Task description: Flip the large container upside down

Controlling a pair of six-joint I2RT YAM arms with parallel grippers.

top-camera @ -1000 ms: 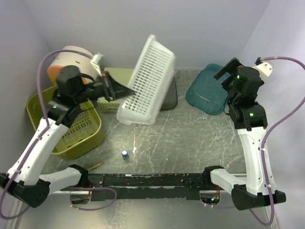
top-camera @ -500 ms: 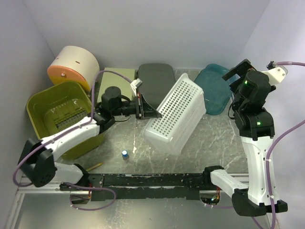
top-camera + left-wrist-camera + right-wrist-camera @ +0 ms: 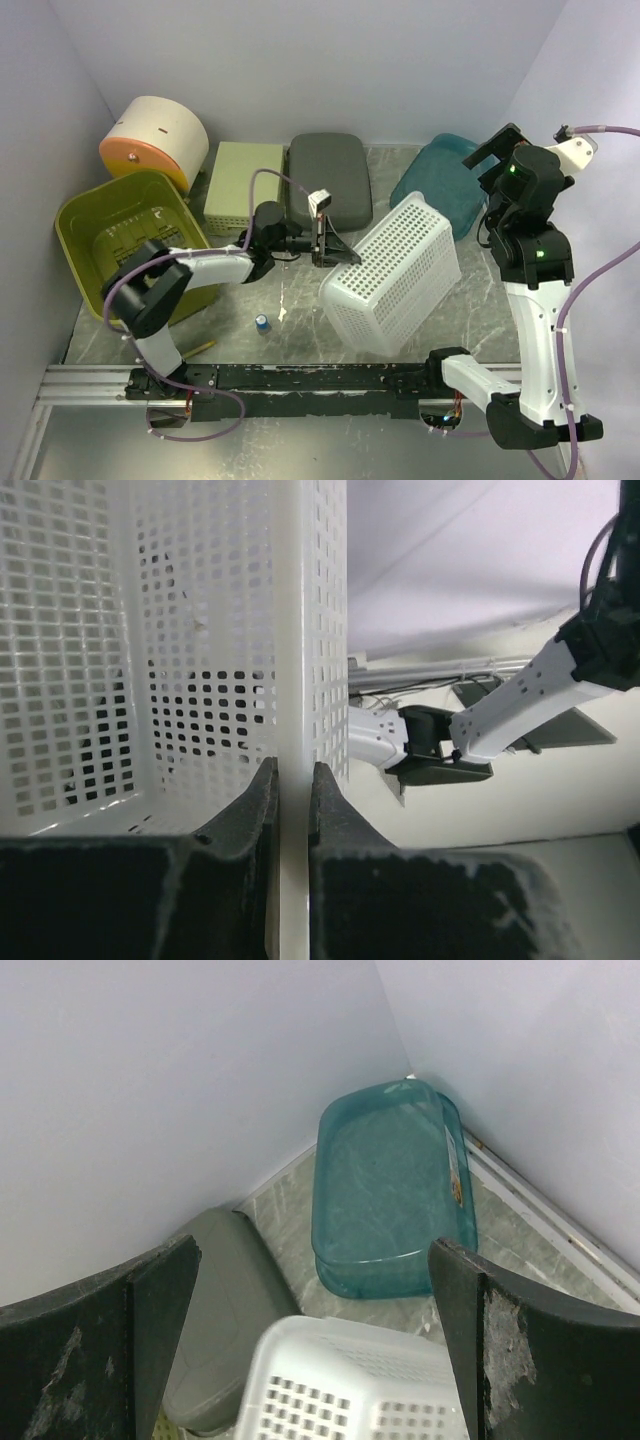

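Left gripper [image 3: 338, 250], middle of frame, pinches wall of white basket [image 3: 400, 270]. Basket tipped up. Right gripper [image 3: 497, 148], upper right, jaws wide apart, grabs nothing.

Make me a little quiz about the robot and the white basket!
1. True or false: the left gripper is shut on the basket's wall.
2. What colour is the tub in the back right corner? A red, B teal, C pink.
3. Fill in: the right gripper is ____ and holds nothing.
Key: 1 true; 2 B; 3 open.
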